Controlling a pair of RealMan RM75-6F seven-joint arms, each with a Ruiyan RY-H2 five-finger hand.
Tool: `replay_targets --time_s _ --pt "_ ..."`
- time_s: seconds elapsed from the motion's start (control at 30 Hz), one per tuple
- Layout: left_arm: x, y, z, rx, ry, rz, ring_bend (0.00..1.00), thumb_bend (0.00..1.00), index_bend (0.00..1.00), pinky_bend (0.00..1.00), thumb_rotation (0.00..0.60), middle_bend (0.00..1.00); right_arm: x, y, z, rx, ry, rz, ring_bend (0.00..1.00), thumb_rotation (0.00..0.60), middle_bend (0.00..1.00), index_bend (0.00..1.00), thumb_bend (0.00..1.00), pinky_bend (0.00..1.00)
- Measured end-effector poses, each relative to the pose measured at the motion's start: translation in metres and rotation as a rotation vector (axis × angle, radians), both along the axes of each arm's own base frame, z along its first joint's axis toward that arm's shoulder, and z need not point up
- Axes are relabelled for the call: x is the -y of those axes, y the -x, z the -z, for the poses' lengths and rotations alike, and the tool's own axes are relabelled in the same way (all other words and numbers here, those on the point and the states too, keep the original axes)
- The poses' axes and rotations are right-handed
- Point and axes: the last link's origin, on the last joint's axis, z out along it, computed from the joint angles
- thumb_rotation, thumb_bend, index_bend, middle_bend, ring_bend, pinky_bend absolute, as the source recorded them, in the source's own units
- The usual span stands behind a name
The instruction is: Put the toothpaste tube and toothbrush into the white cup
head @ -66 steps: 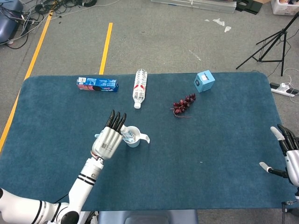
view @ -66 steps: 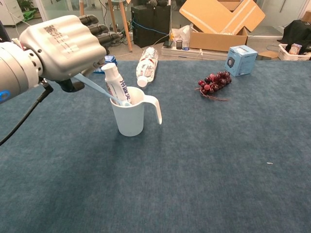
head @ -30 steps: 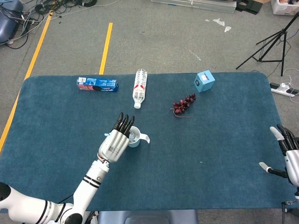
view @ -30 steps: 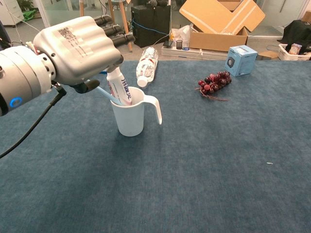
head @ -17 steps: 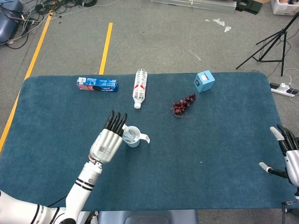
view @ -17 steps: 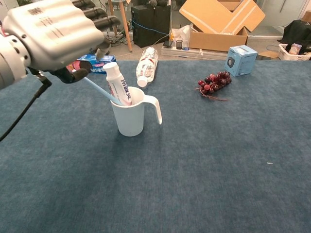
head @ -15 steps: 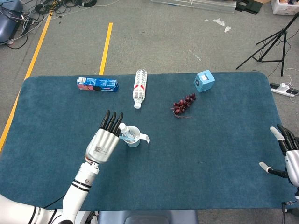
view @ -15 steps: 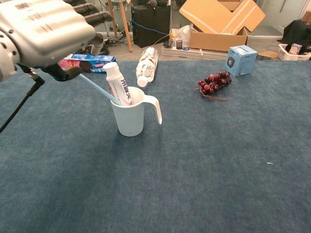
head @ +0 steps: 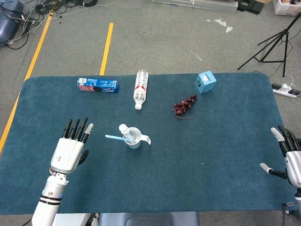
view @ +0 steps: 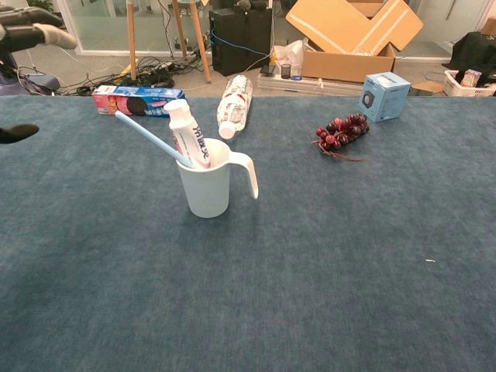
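Observation:
The white cup (view: 208, 190) (head: 135, 142) stands upright on the blue table, its handle to the right. A white toothpaste tube (view: 188, 133) (head: 125, 130) stands in it, cap up, leaning left. The light blue toothbrush (view: 149, 139) (head: 114, 137) also sits in the cup, its handle slanting out to the upper left. My left hand (head: 71, 148) is open, flat above the table well left of the cup, holding nothing; only its fingertips (view: 35, 32) show at the chest view's left edge. My right hand (head: 289, 158) is open at the table's far right edge.
Along the far side lie a blue snack box (head: 98, 84) (view: 141, 100), a clear water bottle (head: 140, 88) (view: 234, 105), a bunch of dark grapes (head: 185, 105) (view: 342, 129) and a small blue box (head: 206, 81) (view: 384, 95). Cardboard boxes and cables sit beyond the table.
My left hand has let go of the toothbrush and drawn back left and towards me, away from the cup. Toothbrush and tube stay in the cup. The right hand has not moved.

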Motion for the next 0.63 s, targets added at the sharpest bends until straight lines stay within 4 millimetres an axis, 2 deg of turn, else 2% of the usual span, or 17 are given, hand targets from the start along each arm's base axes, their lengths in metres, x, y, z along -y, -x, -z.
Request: replay_targets --time_s 0.17,0.37,0.63 --pt "0.015 0.04 0.0 0.062 0.049 -0.01 0.0 0.28 0.0 0.07 0.6 0.0 0.002 0.0 0.005 -0.021 -0.008 0.007 0.03 0.6 0.05 0.07 0.0 0.42" --pt "0.023 0.083 0.001 0.102 0.059 -0.008 0.0 0.28 0.06 0.08 0.6 0.0 0.004 -0.001 0.01 -0.038 -0.01 0.014 0.03 0.6 0.05 0.07 0.0 0.42" --pt "0.034 0.121 -0.006 0.199 0.039 -0.053 0.0 0.28 0.08 0.09 0.6 0.0 0.005 -0.001 0.011 -0.044 -0.006 0.021 0.03 0.6 0.05 0.07 0.0 0.42"
